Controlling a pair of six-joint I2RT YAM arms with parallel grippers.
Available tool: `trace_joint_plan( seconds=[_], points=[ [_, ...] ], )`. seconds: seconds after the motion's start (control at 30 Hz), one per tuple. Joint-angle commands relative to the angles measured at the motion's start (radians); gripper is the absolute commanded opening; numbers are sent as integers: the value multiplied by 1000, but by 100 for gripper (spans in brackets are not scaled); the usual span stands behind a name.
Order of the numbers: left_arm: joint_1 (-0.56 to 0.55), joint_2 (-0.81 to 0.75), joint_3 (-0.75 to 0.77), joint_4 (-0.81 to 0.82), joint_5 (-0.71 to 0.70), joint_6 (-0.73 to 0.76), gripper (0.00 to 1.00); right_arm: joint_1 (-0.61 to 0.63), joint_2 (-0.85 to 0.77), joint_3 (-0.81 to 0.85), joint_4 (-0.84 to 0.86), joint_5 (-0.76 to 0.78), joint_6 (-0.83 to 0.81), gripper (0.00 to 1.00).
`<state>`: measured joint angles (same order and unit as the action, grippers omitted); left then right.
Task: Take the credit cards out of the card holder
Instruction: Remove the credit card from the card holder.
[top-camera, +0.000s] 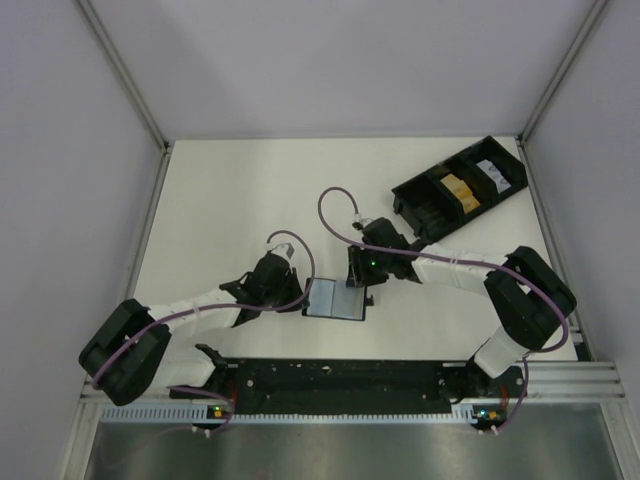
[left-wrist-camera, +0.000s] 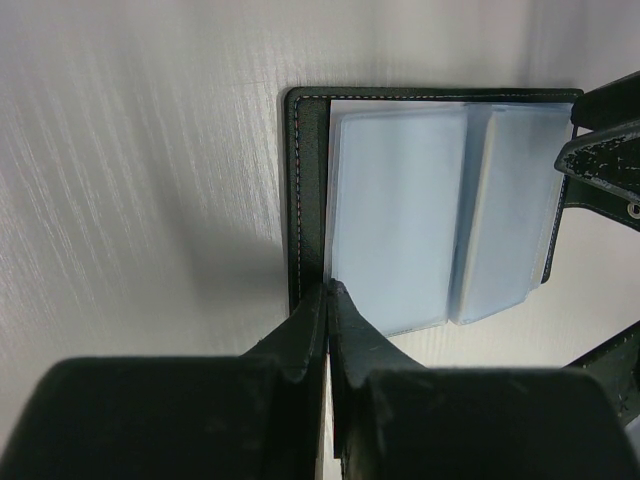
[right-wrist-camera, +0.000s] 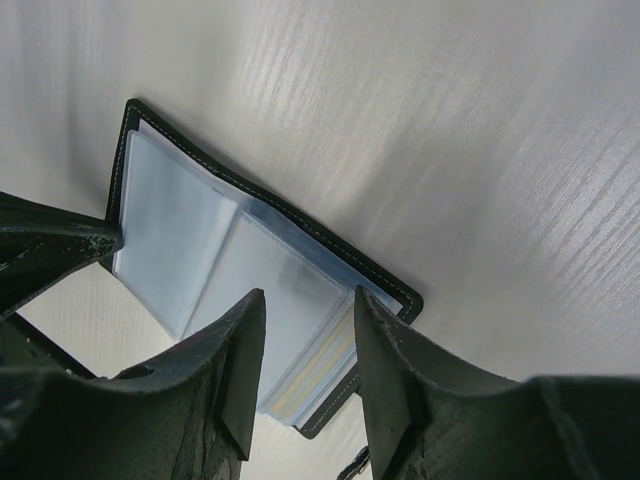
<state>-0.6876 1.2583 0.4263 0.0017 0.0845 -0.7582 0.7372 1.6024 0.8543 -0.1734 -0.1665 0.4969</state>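
Observation:
The card holder (top-camera: 335, 298) lies open on the white table, its pale blue plastic sleeves (left-wrist-camera: 400, 220) facing up. My left gripper (left-wrist-camera: 330, 288) is shut, its tips pressed against the holder's near-left corner where the black cover meets the sleeves. My right gripper (right-wrist-camera: 305, 300) hovers open over the holder's (right-wrist-camera: 190, 230) other half, one jaw on each side of the sleeve stack. Yellowish edges of the credit cards (right-wrist-camera: 306, 381) show inside that stack. The rest of the cards is hidden in the sleeves.
A long black compartmented tray (top-camera: 505, 160) lies at the back right, with an orange-yellow item (top-camera: 457, 187) and a white one (top-camera: 490, 172) in it. Grey walls close in the table on three sides. The black base rail (top-camera: 330, 378) runs along the near edge.

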Motion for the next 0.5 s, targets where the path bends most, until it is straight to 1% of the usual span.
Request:
trace_joint_plan(
  seconds=[0.0,0.1,0.23,0.37,0.47],
  points=[
    [-7,4,-18,-26,-20,2,2,18,-13,49,3,-18,-20,41],
    [-10,3,-18,-25,-20,0,3,18,-21,49,-1,-4,-24,44],
    [-9,6,-18,-25,-20,0,2,18,-21,58,-8,-4,-34,45],
    [-10,4,-17,-28,-20,0,1,18,-30,61,-20,47,-43,51],
    [-10,6,-17,-26,-20,0,1,18,-36,65,-20,53,-46,56]
  ],
)
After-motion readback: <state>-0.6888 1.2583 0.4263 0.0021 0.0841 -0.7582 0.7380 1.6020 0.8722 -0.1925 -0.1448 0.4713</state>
